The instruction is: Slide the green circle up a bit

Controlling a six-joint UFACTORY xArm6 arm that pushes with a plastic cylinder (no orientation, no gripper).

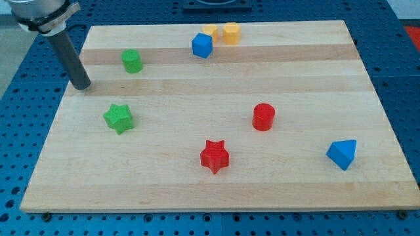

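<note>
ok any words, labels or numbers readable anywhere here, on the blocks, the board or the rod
None: no word, label, brand, number or sign shows anywhere in the camera view.
The wooden board is bare wood grain.
The small coloured blocks, such as the green circle block and the red star block, have plain faces.
The straight dark rod ending in my tip carries no marking.

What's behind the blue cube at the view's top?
Behind the blue cube sit two yellow blocks, touching each other. The left yellow block is partly hidden by the cube, so its shape and lower part can't be seen.
</note>
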